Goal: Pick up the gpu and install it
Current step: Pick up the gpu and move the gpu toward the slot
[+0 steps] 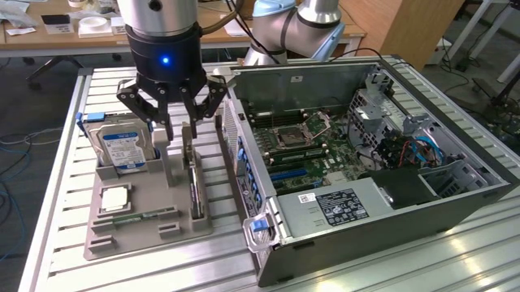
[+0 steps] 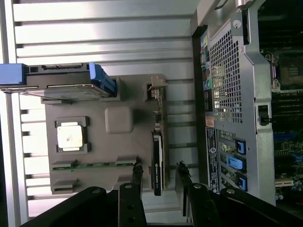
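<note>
The gpu (image 2: 158, 156) is a thin dark card standing on edge in a slot of the grey holder tray (image 2: 118, 120). In the exterior view the gpu (image 1: 195, 182) runs along the tray's side nearest the computer case. My gripper (image 2: 158, 170) is open just above one end of the card. One fingertip (image 2: 138, 171) stands on each side of it, with a gap between each fingertip and the card. The exterior view puts my gripper (image 1: 177, 131) low over the tray (image 1: 146, 234), at the card's far end.
A silver hard drive (image 1: 122, 146) with blue rails stands upright at the tray's back, and a processor chip (image 1: 114, 199) lies flat and a green memory stick (image 1: 134, 216) stands on edge. The open computer case (image 1: 455, 188), its motherboard (image 1: 301, 146) exposed, sits close beside the tray.
</note>
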Controlling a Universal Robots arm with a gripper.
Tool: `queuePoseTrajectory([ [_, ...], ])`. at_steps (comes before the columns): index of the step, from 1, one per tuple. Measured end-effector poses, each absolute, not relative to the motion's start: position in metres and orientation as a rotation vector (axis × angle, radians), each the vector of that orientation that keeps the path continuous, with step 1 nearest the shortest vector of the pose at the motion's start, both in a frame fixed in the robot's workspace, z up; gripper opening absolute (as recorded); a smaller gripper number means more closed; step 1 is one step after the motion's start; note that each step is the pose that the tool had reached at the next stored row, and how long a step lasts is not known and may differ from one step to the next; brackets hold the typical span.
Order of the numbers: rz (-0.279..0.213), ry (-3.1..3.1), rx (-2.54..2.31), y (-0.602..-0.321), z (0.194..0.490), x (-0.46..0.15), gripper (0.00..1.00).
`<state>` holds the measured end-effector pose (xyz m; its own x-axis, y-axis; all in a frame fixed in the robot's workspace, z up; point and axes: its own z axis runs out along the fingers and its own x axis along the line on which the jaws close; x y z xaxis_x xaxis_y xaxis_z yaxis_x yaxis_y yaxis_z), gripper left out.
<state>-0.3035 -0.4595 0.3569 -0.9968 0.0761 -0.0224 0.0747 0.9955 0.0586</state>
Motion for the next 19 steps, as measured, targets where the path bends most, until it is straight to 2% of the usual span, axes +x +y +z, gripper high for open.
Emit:
queuePoseTrajectory([
  [19,0.09,3.114,0.118,-0.46,0.338,-0.303,0.42],
])
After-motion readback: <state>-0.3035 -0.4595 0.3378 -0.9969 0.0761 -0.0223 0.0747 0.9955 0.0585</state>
